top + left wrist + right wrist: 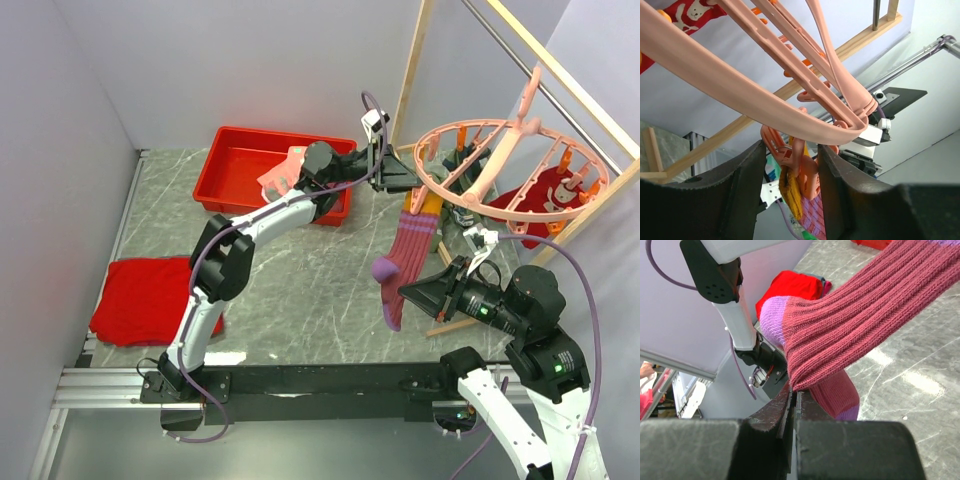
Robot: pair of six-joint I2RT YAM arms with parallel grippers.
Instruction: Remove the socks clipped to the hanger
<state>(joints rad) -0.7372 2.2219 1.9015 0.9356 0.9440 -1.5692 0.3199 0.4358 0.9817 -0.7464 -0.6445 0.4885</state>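
Observation:
The round pink hanger [510, 165] hangs from the metal rod. A maroon sock with purple toe [405, 255] dangles from a pink clip [807, 172] at its left rim, with its mustard yellow cuff [789, 192] in the clip. My left gripper [405, 178] sits at that clip; in the left wrist view [790, 150] its fingers touch both sides of the clip. My right gripper [410, 292] is shut on the maroon sock's lower edge [840, 325], pinched at the fingertips [793, 389]. A red sock [545, 195] hangs at the hanger's far side.
A red bin [235, 150] at the back holds a pink and mint sock [283, 170]. A flat red cloth [140, 295] lies at the left. The wooden rail frame [560, 70] stands at the right, with walls behind and on both sides.

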